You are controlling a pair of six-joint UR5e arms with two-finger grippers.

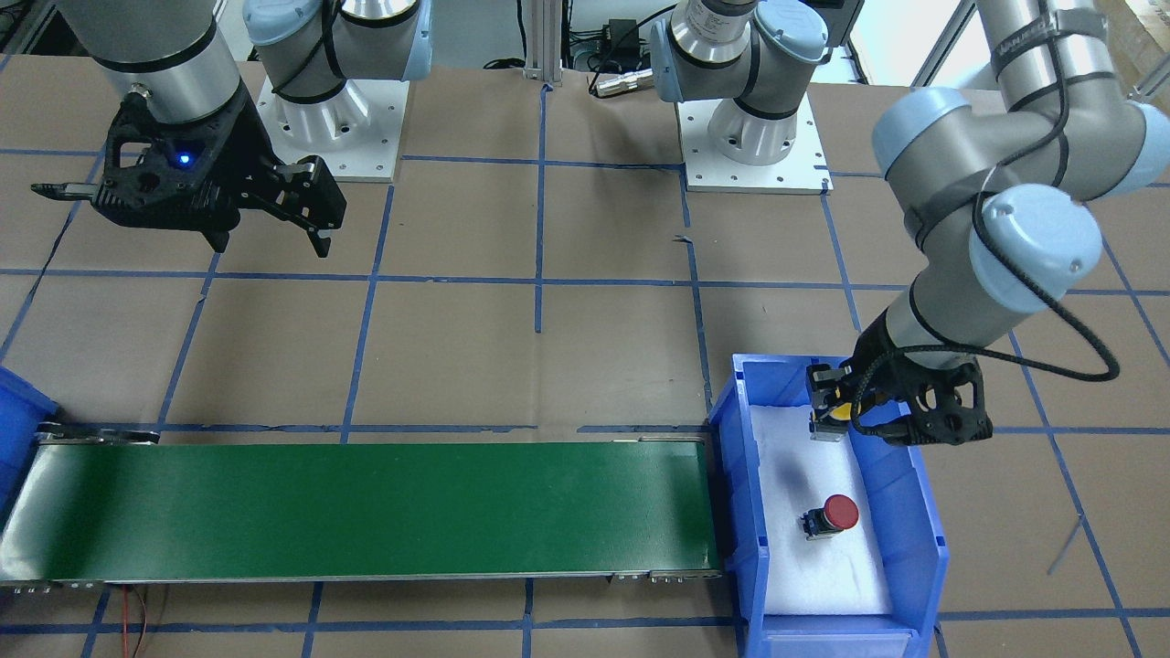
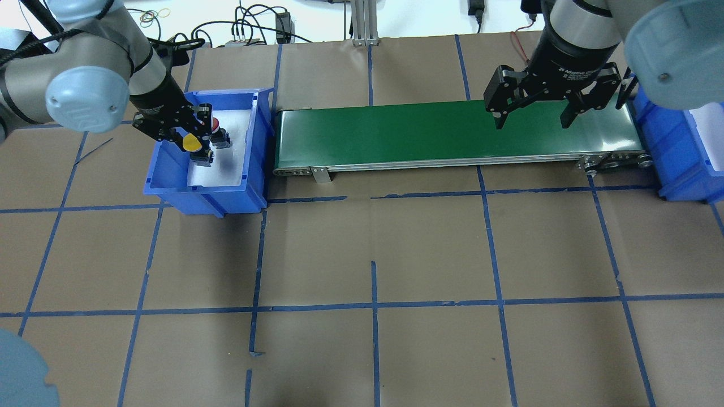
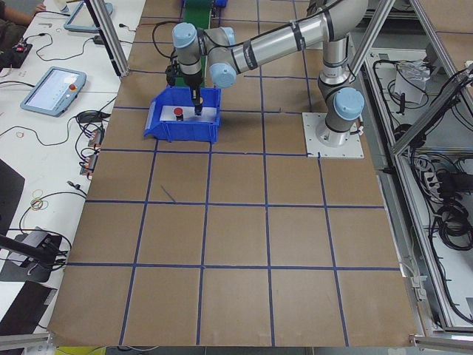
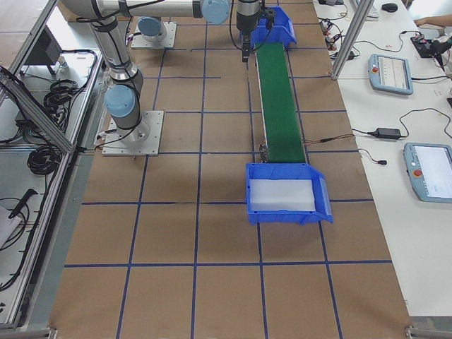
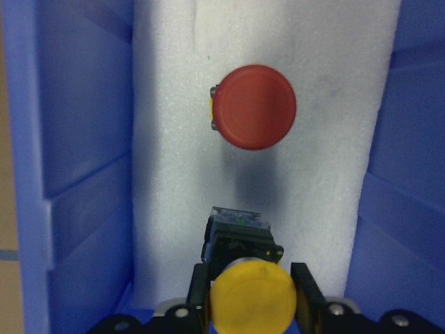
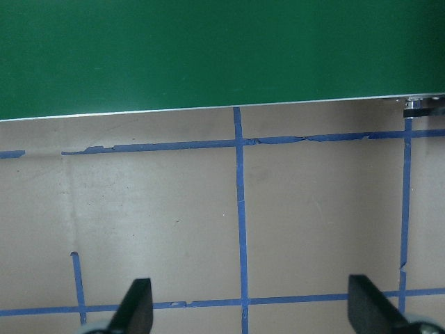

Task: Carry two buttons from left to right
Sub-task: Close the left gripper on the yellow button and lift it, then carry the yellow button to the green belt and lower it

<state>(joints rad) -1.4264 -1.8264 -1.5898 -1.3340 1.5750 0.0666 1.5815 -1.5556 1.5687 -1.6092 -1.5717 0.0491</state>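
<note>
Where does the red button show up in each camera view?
Front-facing: red button lower right, in the blue bin.
Overhead: upper left, in the bin.
Left: upper left, tiny, in the bin.
Right: cannot make it out.
Left wrist: upper centre.
Right wrist: not in it.
Landmark: the blue bin.

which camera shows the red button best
The left wrist-mounted view: the red button is large, cap facing the camera, unblocked. The front-facing view shows it smaller, at an angle, in the blue bin. Overhead it is partly hidden; exterior left shows a speck; the other two miss it.
</note>
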